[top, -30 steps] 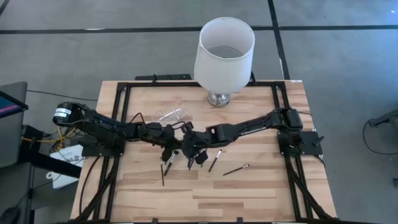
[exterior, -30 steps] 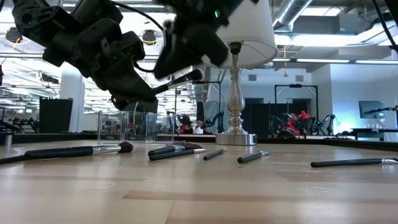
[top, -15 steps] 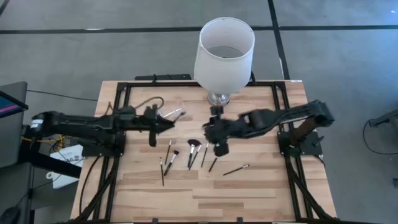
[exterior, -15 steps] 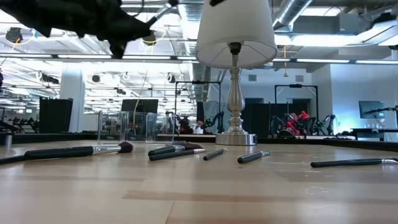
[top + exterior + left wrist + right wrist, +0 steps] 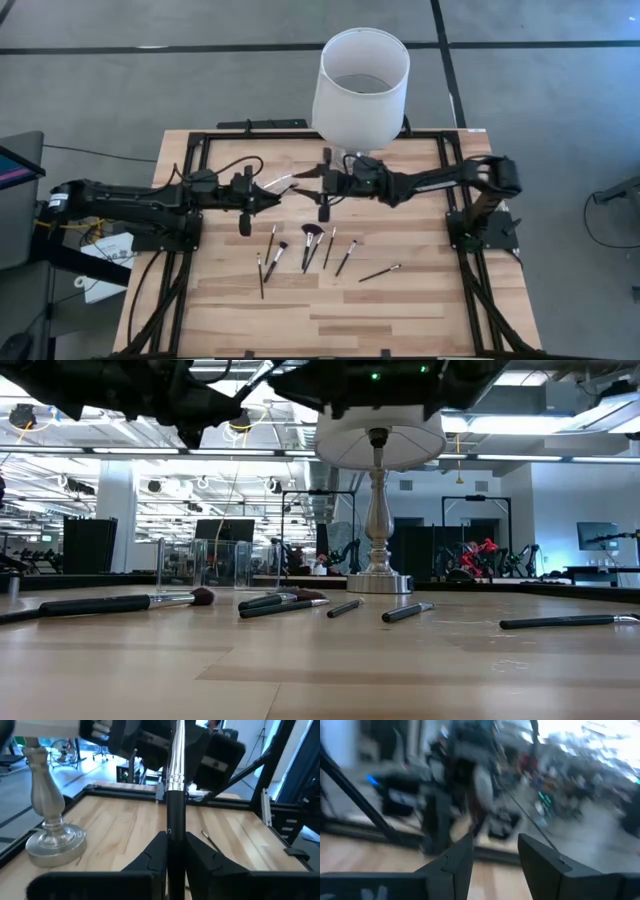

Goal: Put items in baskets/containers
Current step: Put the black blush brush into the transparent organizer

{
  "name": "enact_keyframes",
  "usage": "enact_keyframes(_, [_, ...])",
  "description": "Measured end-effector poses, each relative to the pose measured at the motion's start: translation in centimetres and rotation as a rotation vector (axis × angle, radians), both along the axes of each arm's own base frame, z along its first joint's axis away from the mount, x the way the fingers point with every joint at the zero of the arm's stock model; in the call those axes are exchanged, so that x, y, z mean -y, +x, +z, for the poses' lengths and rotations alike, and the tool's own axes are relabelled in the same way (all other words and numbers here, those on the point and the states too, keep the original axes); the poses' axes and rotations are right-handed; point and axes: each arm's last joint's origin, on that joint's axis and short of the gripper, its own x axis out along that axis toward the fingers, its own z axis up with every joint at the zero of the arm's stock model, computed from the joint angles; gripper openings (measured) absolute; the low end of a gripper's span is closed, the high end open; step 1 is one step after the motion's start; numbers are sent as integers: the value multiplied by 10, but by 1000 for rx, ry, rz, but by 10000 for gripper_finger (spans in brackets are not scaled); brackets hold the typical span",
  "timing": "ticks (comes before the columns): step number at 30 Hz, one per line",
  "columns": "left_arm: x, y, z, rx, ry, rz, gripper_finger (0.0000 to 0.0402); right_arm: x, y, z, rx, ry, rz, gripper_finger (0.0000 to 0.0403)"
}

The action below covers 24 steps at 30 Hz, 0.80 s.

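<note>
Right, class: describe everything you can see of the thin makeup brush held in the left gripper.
The thin makeup brush has a glossy black round handle that meets a shiny silver metal ferrule. Its bristles run out of the left wrist view. The left gripper is shut on the handle, one finger on each side, holding it off the wooden table with the ferrule end pointing toward the right gripper. Whether that gripper touches the brush cannot be told.

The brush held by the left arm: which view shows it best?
The left wrist view: the brush stands clamped between the left pincer's fingers, dark handle and silver ferrule clear. The high view shows it only as a thin pale line by that pincer. In the low and right wrist views I cannot make it out.
</note>
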Motion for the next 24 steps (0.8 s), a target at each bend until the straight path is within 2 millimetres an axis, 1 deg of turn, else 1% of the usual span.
enact_keyframes(2, [0, 0, 0, 6, 0, -2, 46, 3, 8, -4, 41, 4, 44, 148])
enact_keyframes(5, [0, 0, 0, 1, 0, 3, 48, 5, 16, -9, 41, 14, 67, 147])
enact_keyframes(10, [0, 0, 0, 0, 0, 3, 40, 2, 19, -13, 38, 12, 110, 134])
enact_keyframes(13, [0, 0, 0, 0, 0, 3, 46, -1, 18, -10, 52, 22, 152, 131])
enact_keyframes(18, [0, 1, -1, -4, -1, 4, 44, -1, 15, 0, 116, 13, 154, 139])
enact_keyframes(21, [0, 1, -1, -4, -1, 4, 40, 0, 15, 3, 147, 30, 155, 146])
enact_keyframes(24, [0, 1, -1, -4, -4, 4, 46, -1, 14, 5, 160, 38, 157, 147])
